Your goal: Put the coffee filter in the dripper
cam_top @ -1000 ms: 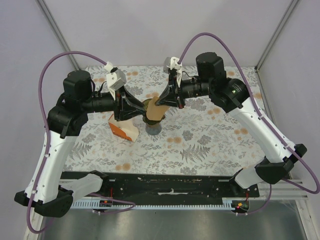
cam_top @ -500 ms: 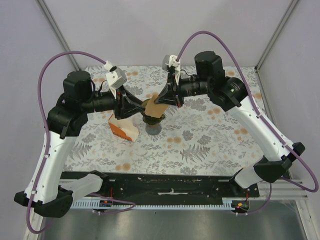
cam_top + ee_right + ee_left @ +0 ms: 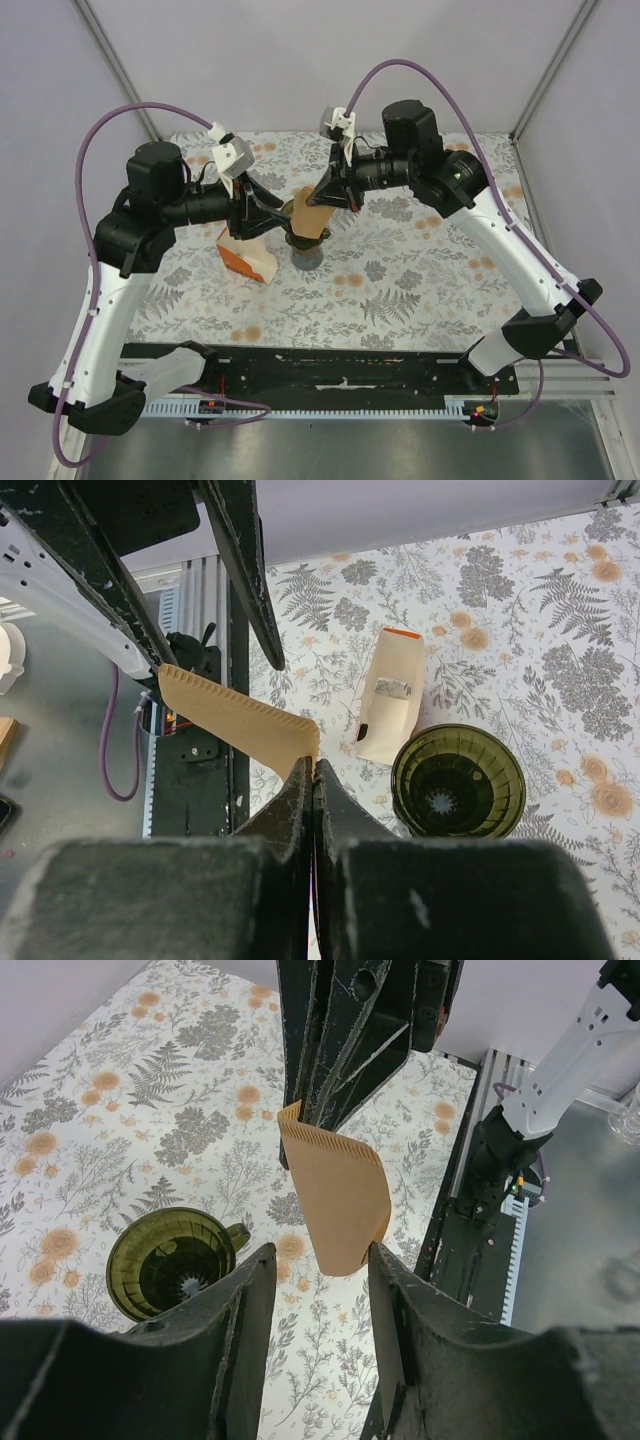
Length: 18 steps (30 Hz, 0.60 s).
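The coffee filter (image 3: 235,725), a tan paper fan with a crimped edge, hangs in the air by one corner, and my right gripper (image 3: 313,765) is shut on that corner. From above, the coffee filter (image 3: 312,213) hovers over the dripper (image 3: 305,240). The dripper (image 3: 172,1265) is a dark green translucent cone with a small handle, standing upright and empty on the floral cloth. My left gripper (image 3: 318,1260) is open; the filter's (image 3: 335,1200) lower tip hangs just beyond its fingers (image 3: 240,1330), touching one. In the overhead view my left gripper (image 3: 275,212) faces my right gripper (image 3: 322,200).
An orange and white wedge-shaped carton (image 3: 243,257) lies just left of the dripper; the carton (image 3: 392,695) also shows beside the dripper (image 3: 458,780). The floral cloth (image 3: 420,290) covers the table, with a black rail (image 3: 340,365) along its near edge.
My right gripper has barely moved, keeping the filter above the dripper. My left gripper's jaws have widened and the filter still touches one of them.
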Each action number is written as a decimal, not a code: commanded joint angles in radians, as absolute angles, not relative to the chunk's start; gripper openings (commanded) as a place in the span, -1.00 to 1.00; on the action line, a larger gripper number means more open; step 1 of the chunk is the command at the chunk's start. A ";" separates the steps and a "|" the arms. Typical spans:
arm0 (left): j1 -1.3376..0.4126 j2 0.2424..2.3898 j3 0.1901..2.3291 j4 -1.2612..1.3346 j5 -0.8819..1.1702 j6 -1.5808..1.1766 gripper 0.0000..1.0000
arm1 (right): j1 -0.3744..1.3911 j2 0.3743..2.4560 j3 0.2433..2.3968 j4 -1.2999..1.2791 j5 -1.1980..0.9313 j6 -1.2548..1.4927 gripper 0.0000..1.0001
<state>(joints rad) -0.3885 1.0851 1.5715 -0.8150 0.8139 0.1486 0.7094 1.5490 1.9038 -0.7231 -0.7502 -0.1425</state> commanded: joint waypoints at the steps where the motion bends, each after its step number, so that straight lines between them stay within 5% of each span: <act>1: -0.393 1.072 1.571 -0.813 0.816 0.179 -0.03 | 0.706 1.555 1.957 -0.723 -0.750 -0.121 -1.00; 18: -0.400 1.077 1.566 -0.784 0.744 0.160 0.01 | 0.706 1.580 1.979 -0.724 -0.756 -0.095 -1.00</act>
